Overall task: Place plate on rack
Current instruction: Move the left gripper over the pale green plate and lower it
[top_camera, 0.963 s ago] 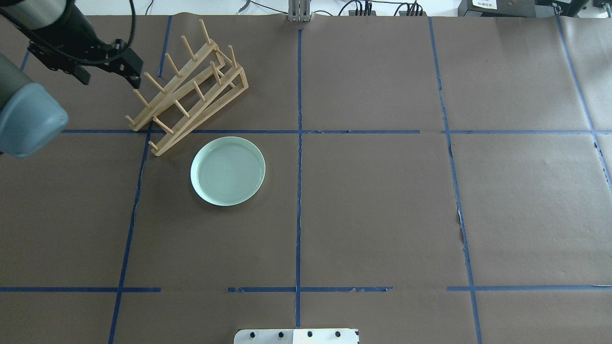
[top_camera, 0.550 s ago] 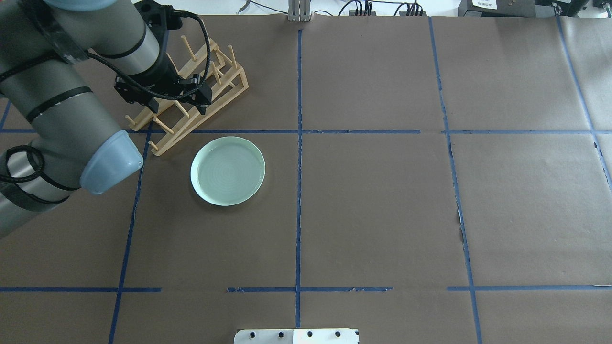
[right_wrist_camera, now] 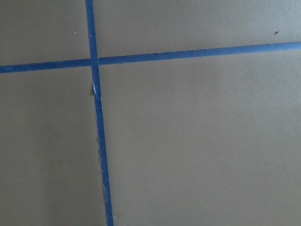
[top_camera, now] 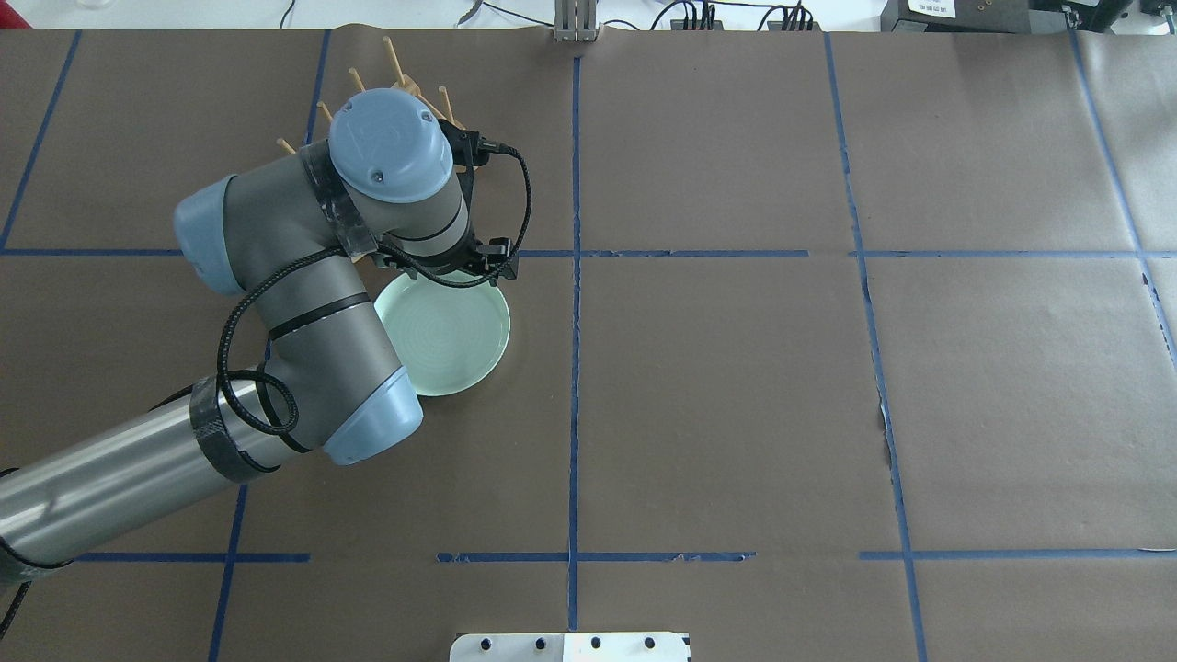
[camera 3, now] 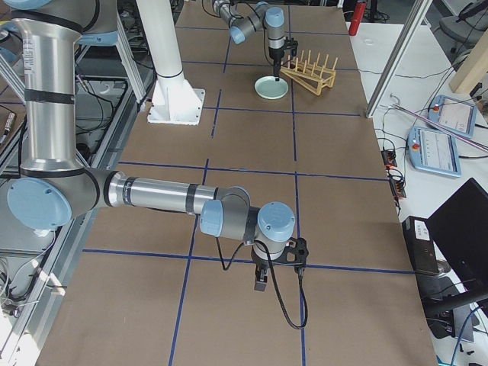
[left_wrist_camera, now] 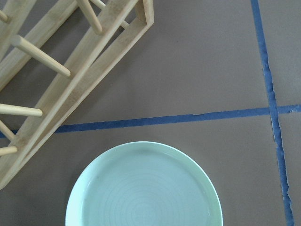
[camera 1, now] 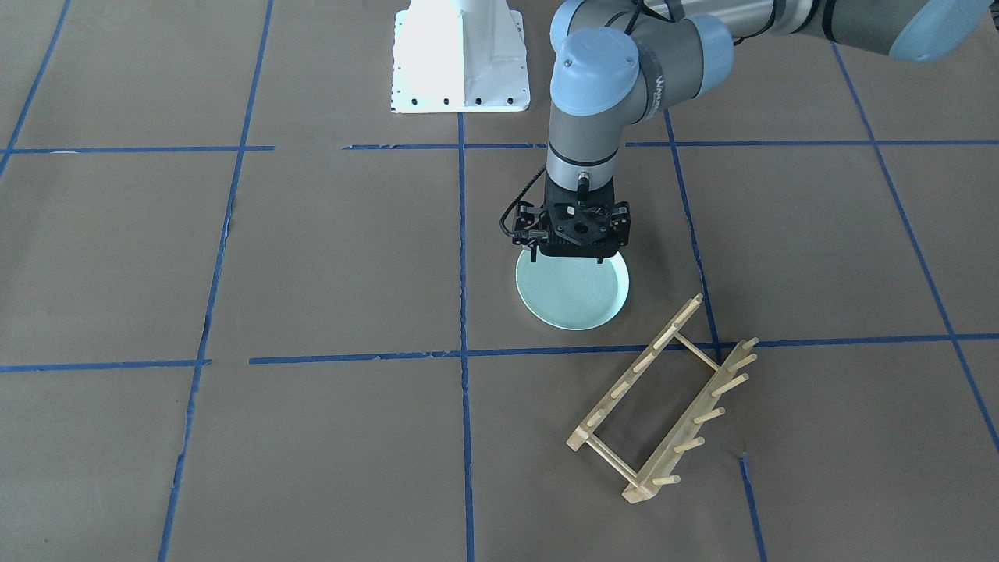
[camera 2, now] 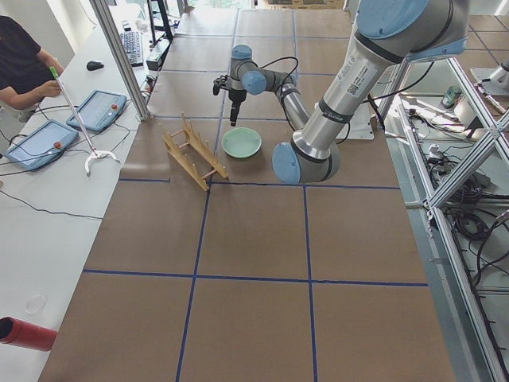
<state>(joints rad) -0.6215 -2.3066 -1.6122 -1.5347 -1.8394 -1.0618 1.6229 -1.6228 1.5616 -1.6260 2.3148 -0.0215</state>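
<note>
The pale mint-green plate lies flat on the brown paper, also seen in the overhead view and the left wrist view. The wooden rack stands just beyond it, pegs up. In the overhead view the left arm hides most of the rack. It fills the upper left of the left wrist view. My left gripper hangs above the plate, pointing down, open and empty, clear of the plate. My right gripper hovers low over bare paper far from both. I cannot tell whether it is open or shut.
The white robot base plate sits at the robot's edge of the table. Blue tape lines cross the paper. A side bench with tablets and a seated person runs along the far side. An aluminium post stands near the rack.
My left arm has swung from the table's far left corner, across the rack, to a place above the plate. Plate and rack have not moved.
</note>
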